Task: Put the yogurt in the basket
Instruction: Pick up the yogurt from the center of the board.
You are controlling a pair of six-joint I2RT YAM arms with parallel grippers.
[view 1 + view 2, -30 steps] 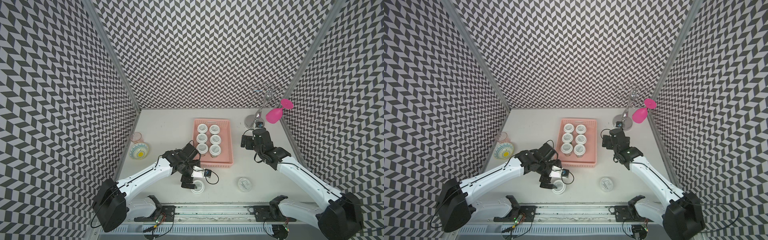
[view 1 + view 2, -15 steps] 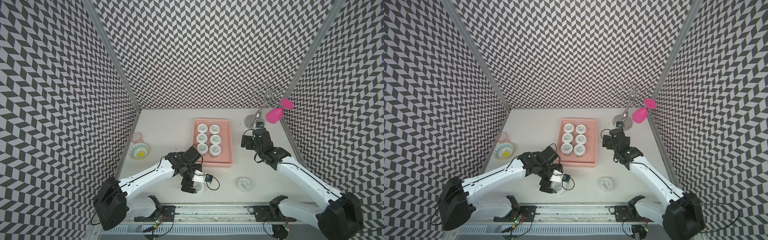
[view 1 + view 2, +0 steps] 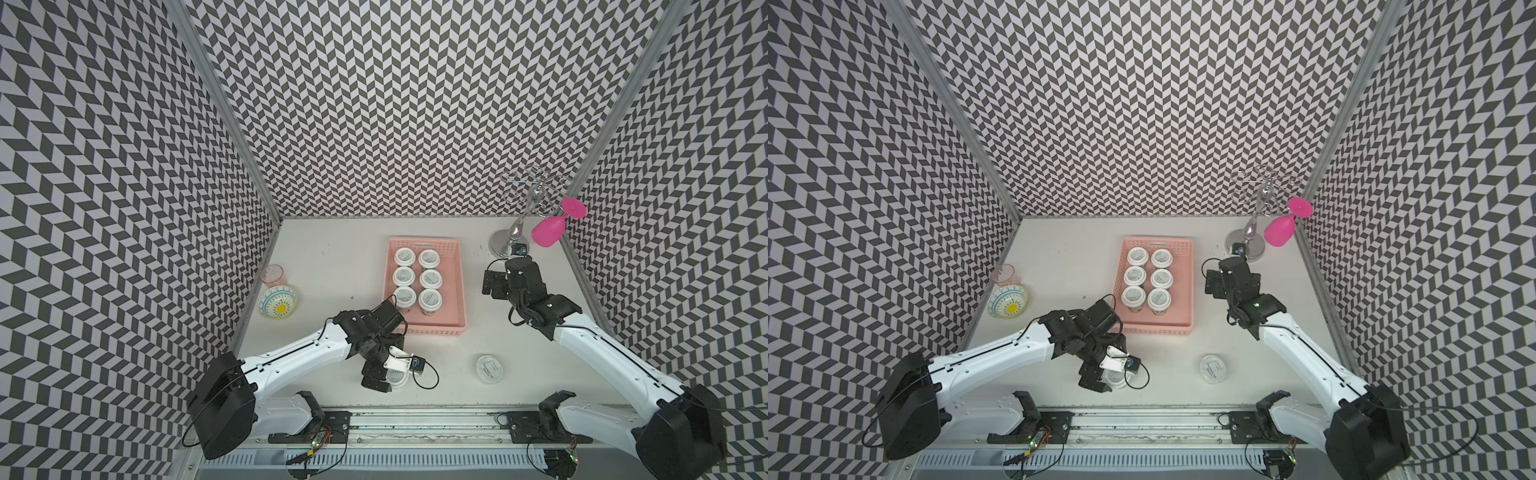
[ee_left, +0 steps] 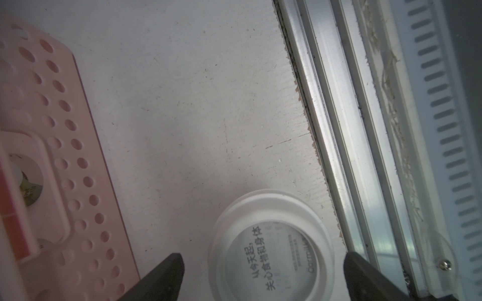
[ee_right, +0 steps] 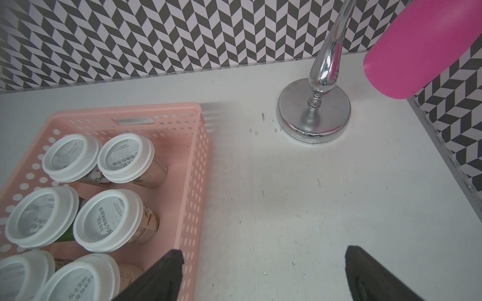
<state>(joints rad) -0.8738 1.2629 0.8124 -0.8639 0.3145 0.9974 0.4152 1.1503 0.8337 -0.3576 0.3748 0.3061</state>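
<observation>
Yogurt cups, six of them, stand upright in two rows of three inside the salmon-pink basket. The basket sits about mid-worktop, a little toward the back. The cups' white lids carry grey print. They fill the basket's left and back part, leaving a bare strip along its right wall and front.

A seventh cup stands close to the worktop's front edge, left of centre, and the left gripper hangs right over it. Its two black fingers are spread wide, one on each side of the lid. The left wrist view shows a gap on both sides, so nothing is gripped. An eighth cup stands alone near the front edge, right of centre, well apart from both arms.

The right gripper is held above bare worktop just beside the basket's right wall, its jaws wide apart and empty.

In the back right corner stands a chrome glass stand, with a magenta wine glass hanging bowl-down from it. At the left edge are a clear pinkish tumbler and, just in front of it, a patterned bowl with a yellow centre.
</observation>
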